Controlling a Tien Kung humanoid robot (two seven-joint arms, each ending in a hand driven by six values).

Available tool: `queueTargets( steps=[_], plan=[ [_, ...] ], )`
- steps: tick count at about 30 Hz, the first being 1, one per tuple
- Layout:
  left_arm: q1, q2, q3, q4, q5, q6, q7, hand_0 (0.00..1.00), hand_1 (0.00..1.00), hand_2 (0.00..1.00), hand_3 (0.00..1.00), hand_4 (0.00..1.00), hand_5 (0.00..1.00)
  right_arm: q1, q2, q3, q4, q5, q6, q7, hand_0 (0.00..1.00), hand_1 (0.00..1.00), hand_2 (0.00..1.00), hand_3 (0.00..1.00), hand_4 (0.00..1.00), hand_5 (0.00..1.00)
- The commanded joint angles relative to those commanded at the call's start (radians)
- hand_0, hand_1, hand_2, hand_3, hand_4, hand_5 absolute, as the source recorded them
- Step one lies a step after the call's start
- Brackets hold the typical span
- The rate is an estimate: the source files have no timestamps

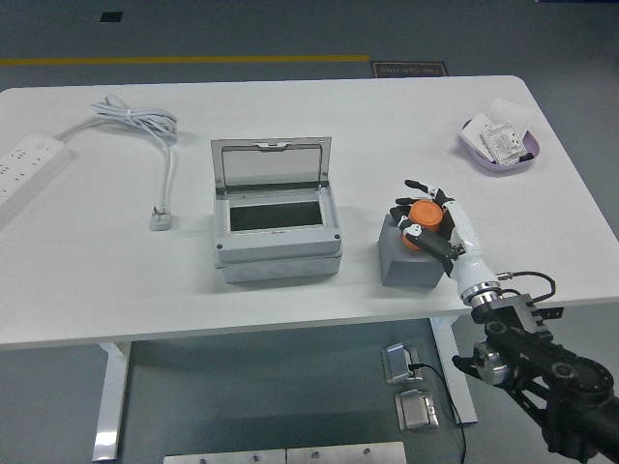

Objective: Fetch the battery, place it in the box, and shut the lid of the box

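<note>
Right hand [428,220] reaching in from the lower right corner, fingers curled around the orange battery [423,213] atop a small grey block [406,259]. Hand clamped on the battery, by the look of it, though whether lifted clear of the block or resting on it could not be told. Battery's long axis hard to read under the fingers; appeared as a short orange cylinder seen nearly end on. Left arm nowhere in view, so the right hand the only one near. Box [277,230] just left of the block, near but apart, lid [272,159] standing open and tilted back, dark opening facing up. Coming move judged a short carry leftward from block to opening. Farther back, a purple tray [473,154] of small packets at the far right, a power strip [27,164] and coiled white cable [145,126] at the far left. All on the white table [97,280]; beyond it, grey floor with a yellow line [184,60].
</note>
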Motion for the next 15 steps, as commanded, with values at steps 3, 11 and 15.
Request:
queueTargets(
  steps=[3,11,15],
  plan=[
    [0.0,0.0,-0.001,0.0,0.002,0.0,0.0,0.732,0.76,0.689,0.676,0.555,0.316,0.0,0.0,-0.002,0.001,0.004,-0.003,0.0,0.427,0.44,0.465,0.578,0.208,0.099],
    [-0.001,0.001,-0.026,-0.001,0.026,-0.001,0.0,0.73,0.76,0.691,0.677,0.558,0.316,-0.002,0.002,-0.007,0.01,-0.003,-0.024,-0.023,0.234,0.322,0.362,0.381,0.002,0.002],
    [-0.002,0.003,-0.034,-0.001,0.032,-0.001,-0.001,0.731,0.76,0.693,0.677,0.556,0.309,-0.002,0.002,-0.014,0.015,-0.014,-0.03,-0.043,0.152,0.254,0.297,0.308,0.002,0.002]
  ],
)
